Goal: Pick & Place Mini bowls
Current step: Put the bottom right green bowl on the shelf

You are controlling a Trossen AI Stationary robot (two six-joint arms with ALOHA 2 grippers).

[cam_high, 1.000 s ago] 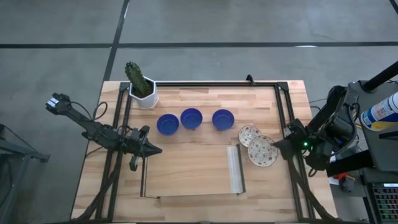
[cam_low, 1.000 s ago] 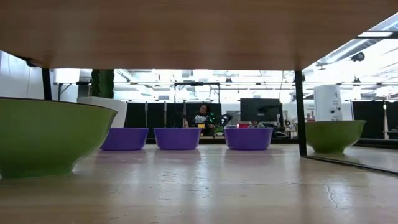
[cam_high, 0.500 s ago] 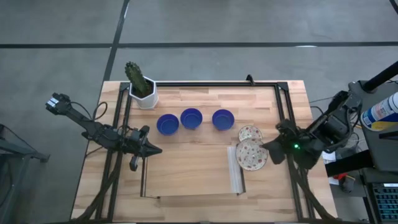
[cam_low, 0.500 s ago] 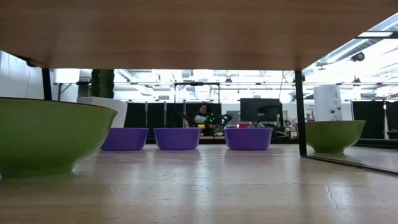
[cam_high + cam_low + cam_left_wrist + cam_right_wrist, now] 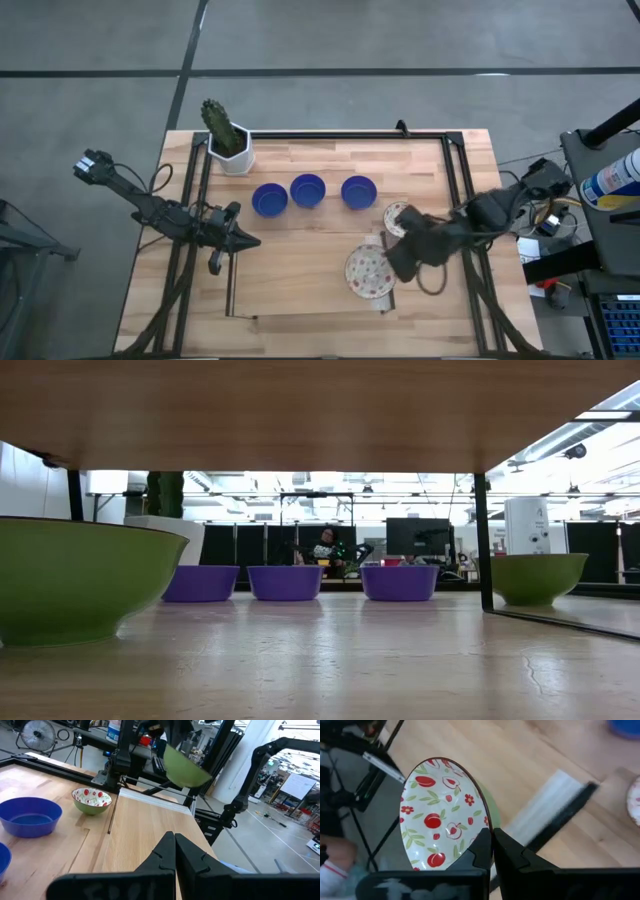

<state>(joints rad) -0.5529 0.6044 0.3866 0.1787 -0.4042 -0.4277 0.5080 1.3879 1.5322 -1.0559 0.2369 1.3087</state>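
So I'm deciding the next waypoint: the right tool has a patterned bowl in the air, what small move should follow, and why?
Probably carry on leftward and lower it beside the blue bowls. The right tool is shut on the rim of the patterned bowl, which hangs over the table's front half. The second patterned bowl sits alone at the right end of that row, and the left tool waits shut.

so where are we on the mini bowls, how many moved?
Nothing looks finished yet. In hand: the right end effector is shut on the rim of one patterned bowl, carried above the table's middle. Left: the other patterned bowl and three blue bowls sit in their row. The left end effector waits shut at the left side.
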